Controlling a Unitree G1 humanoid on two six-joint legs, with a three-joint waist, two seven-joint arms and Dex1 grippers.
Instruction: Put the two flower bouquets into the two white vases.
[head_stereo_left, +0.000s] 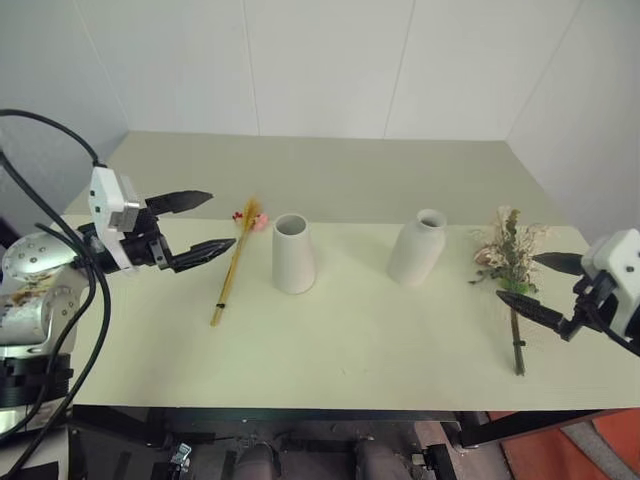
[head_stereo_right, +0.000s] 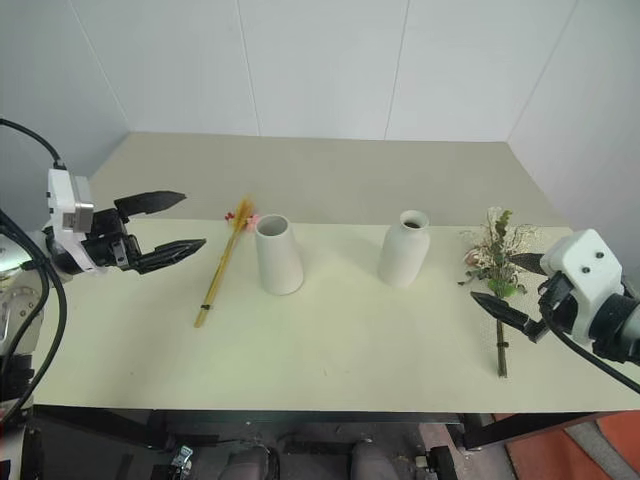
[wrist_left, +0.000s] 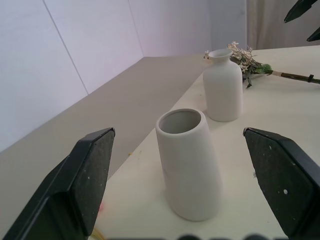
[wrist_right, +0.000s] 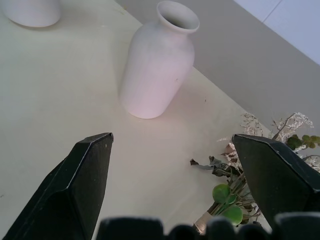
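Left gripper (head_stereo_left: 205, 223) wide open, empty, hovering near the table's (head_stereo_left: 340, 350) left edge. Wheat-stalk bouquet (head_stereo_left: 235, 262) lies just right of its fingertips. Cone vase (head_stereo_left: 293, 254) and bottle vase (head_stereo_left: 418, 248) stand upright mid-table, apart. Bushy bouquet (head_stereo_left: 511, 262) lies near the right edge, below the right gripper (head_stereo_left: 533, 286), spread wide, holding nothing.

- No readable text, label, brand, number or sign anywhere.
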